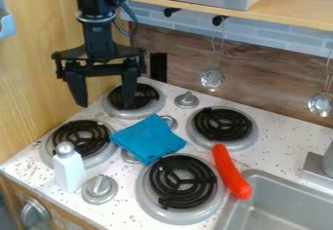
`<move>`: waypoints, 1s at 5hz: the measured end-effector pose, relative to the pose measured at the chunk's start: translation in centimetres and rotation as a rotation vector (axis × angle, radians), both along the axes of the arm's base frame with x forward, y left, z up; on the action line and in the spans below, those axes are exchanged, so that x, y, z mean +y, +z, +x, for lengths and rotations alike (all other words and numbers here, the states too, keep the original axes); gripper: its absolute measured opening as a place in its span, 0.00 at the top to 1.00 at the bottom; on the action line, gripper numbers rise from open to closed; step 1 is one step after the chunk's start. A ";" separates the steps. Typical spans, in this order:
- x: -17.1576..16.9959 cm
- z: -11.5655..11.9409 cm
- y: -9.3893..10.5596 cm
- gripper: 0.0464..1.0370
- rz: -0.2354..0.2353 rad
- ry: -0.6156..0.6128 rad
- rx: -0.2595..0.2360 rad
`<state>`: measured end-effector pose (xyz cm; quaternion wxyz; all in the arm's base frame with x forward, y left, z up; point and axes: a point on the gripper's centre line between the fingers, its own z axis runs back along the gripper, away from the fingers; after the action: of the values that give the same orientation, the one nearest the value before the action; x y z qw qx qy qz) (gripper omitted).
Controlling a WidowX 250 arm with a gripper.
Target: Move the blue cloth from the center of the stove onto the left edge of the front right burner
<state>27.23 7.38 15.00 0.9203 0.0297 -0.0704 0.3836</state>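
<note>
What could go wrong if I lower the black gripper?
The long red object reaches the rim of the grey metal sink; a nudge might roll it in. The white bottle near the front of the speckled counter could tip if brushed. The blue cloth might snag on the silver knobs beside it.

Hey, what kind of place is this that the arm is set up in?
It looks like a toy or mock kitchen: there are coiled stove burners set in a speckled counter, a grey sink at the lower right, and ladles hanging on the back wall.
</note>
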 end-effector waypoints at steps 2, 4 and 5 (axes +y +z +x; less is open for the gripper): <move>0.3 0.5 -3.2 0.05 -0.022 -0.083 0.128; 3.1 2.1 -5.7 0.05 0.072 -0.130 0.107; 3.8 3.5 -6.4 0.05 0.080 -0.142 0.060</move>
<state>30.76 11.19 8.64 0.9449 0.0727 -0.0600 0.3134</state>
